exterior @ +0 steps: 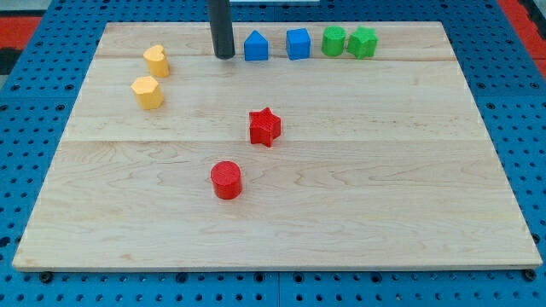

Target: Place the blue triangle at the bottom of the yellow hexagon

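Note:
The blue triangle (pixel 256 46) stands near the view's top, a little left of centre. The yellow hexagon (pixel 148 92) lies at the view's left, below a yellow heart (pixel 156 60). My tip (pixel 224 55) rests on the board just left of the blue triangle, with a small gap between them. The rod rises straight out of the view's top. The hexagon is well to the left of and below my tip.
A blue cube (pixel 298 43) sits right of the triangle, then a green round block (pixel 333 41) and a green block (pixel 363 42). A red star (pixel 264 127) and a red cylinder (pixel 226 180) lie mid-board. The wooden board (pixel 384 213) sits on blue pegboard.

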